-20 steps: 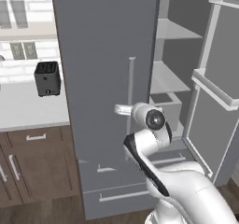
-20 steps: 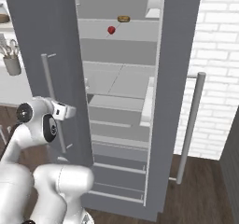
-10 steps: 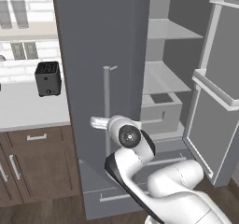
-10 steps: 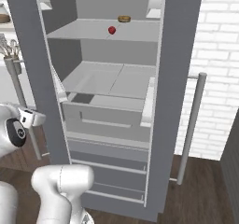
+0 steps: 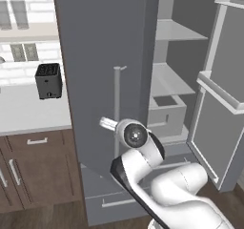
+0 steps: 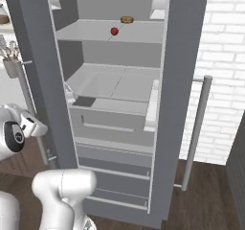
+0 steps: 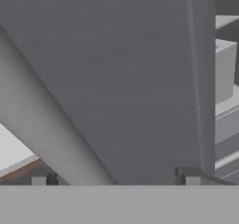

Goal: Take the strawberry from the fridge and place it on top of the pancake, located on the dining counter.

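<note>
The fridge [image 6: 112, 87] stands with both doors swung open. On its upper shelf lies the tiny red strawberry [image 6: 114, 31], just in front of a flat round brown food item [image 6: 127, 19]. My gripper [image 7: 114, 178] is at the left door's silver bar handle [image 5: 116, 109], low and far from the strawberry. In the hand view the bar [image 7: 51, 134] runs diagonally between my two wide-set fingertips [image 7: 42, 178], so the gripper is open around it. The hand [image 6: 36, 126] sits beside the left door [image 6: 43, 71]. The pancake and the dining counter are out of view.
A black toaster [image 5: 48, 80] stands on the white counter [image 5: 28, 111] over brown cabinets left of the fridge. The right door [image 5: 224, 104] juts out at the right with its long handle [image 6: 196, 128]. A white brick wall [image 6: 225, 56] lies beyond. Drawers [image 6: 115, 121] fill the fridge's lower part.
The left fridge door has swung wide open with my hand at its handle, uncovering the shelves and drawers. My arm has moved left with the door.
</note>
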Tool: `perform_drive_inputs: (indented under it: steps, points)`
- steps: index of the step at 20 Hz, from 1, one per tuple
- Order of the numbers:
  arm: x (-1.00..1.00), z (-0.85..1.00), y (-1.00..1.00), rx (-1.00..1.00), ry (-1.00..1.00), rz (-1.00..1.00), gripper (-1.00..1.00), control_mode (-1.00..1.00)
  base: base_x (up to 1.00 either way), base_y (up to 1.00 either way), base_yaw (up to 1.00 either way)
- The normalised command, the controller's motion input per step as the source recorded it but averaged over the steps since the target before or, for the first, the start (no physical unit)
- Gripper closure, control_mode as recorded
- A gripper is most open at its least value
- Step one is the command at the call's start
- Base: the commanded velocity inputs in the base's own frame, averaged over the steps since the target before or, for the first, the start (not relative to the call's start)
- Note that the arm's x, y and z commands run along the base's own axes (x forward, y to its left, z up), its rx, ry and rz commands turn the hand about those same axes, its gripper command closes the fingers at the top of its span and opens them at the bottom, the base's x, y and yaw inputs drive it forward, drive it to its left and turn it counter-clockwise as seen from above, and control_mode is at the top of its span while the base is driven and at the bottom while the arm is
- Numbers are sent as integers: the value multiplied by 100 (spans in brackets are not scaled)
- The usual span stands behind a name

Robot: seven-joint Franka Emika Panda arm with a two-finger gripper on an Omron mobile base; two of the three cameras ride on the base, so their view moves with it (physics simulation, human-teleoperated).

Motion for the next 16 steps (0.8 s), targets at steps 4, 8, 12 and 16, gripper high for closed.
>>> perform_drive_inputs:
  steps: [4,8,12,16]
  points:
    - [-62,3,-15,9,-9,-13,-100,-100,0,0,0]
    - [-5,0,48,0,-10,-1,-100,-100,0,0,0]
    - [-81,16,-1,4,-12,-1,-100,-100,0,0,0]
    - [-92,19,-77,17,-13,0,-100,-100,0,0,0]
